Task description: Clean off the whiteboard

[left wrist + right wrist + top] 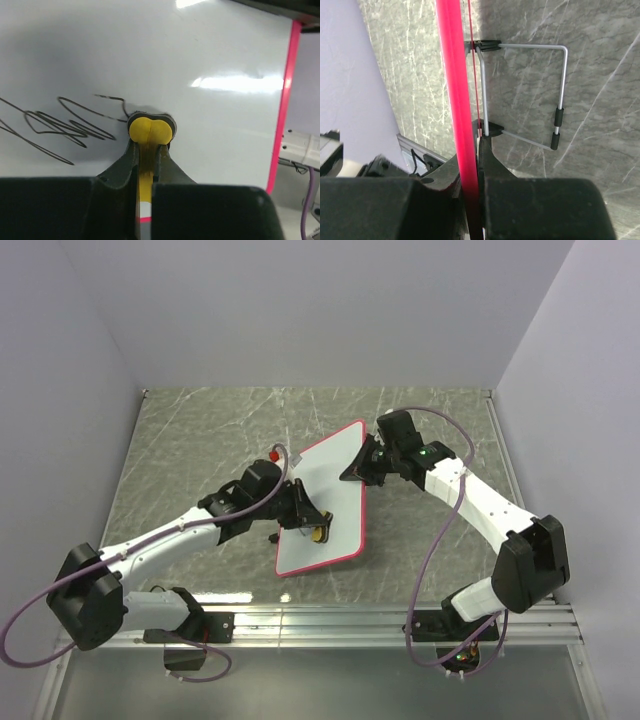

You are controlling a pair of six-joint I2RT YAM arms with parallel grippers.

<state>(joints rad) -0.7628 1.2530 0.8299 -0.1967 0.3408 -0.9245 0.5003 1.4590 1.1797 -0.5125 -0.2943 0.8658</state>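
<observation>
- Yellow eraser [151, 131], rounded at its end, is clamped between the closed fingers of the left pincer [150, 146]. Its end is pressed against the whiteboard [210, 45].
- Dark scribbles [60, 125] run across the white face to the left of the eraser, and the nearest stroke ends right at the eraser's edge. To the right the face is bare as far as the pink-red rim [284, 100].
- The right pincer [470, 160] is closed on that rim, seen edge-on, with one finger on each side of the board.
- On the board's back side, a thin wire stand [535, 46] with black sleeves on one leg is fixed at two black clips. It juts out over the grey marbled counter [600, 75].
- From above, the whiteboard is above about mid-counter between the two arms, turned askew. The left pincer is over its near part and the right pincer is at its far right edge. The board does not lie flat; it is held up off the counter.
</observation>
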